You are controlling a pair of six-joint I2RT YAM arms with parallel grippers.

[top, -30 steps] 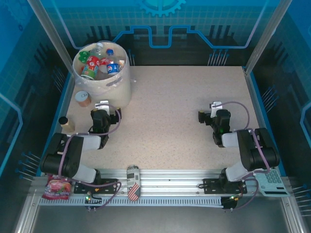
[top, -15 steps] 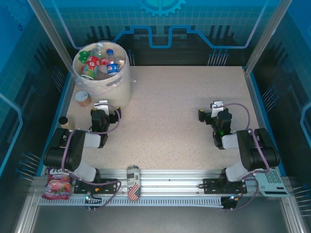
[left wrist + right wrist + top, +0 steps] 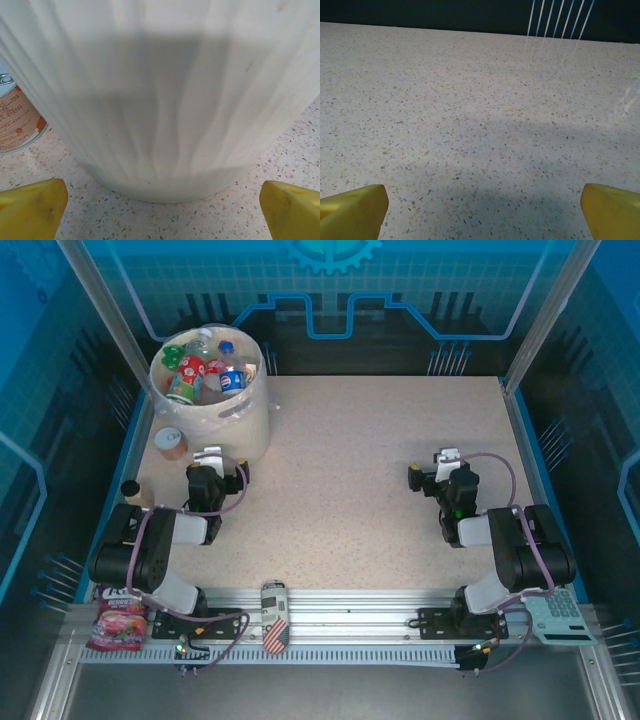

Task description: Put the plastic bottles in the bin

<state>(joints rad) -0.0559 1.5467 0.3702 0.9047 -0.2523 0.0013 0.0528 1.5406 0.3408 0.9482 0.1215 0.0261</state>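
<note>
- A red snack packet (image 3: 120,625) is seen at the left end of the front rail, partly under the left arm's elbow. Compared with a second ago, that elbow is moved slightly forward, away from the rail, and no further shift is noted in the last half second.
- A small brown jar (image 3: 130,488) is found at the table's left edge, just beside the left forearm. A silver-lidded container (image 3: 171,442) stands just beside the bin's near-left wall.
- The left gripper (image 3: 160,212) is held low over the table, facing the foot of the bin. Its yellow fingertips (image 3: 30,207) are spread wide and nothing is held between them.
- The bin (image 3: 240,425) is placed at the far-left corner of the table (image 3: 370,460). The plastic bottles (image 3: 205,375) are heaped inside it, red caps and labels mixed with one green and one blue. The heap is unchanged over the last second.
- A striped can (image 3: 274,615) is laid on the front rail between the two bases.
- The right gripper (image 3: 482,215) is held low over bare tabletop, well apart from the bin. Its jaws are spread wide and nothing is carried. No movement is noted there.
- Every bottle that can be seen lies in the bin, so the task is judged finished or nearly so, and the small left-arm forward shift is read as settling to rest.
</note>
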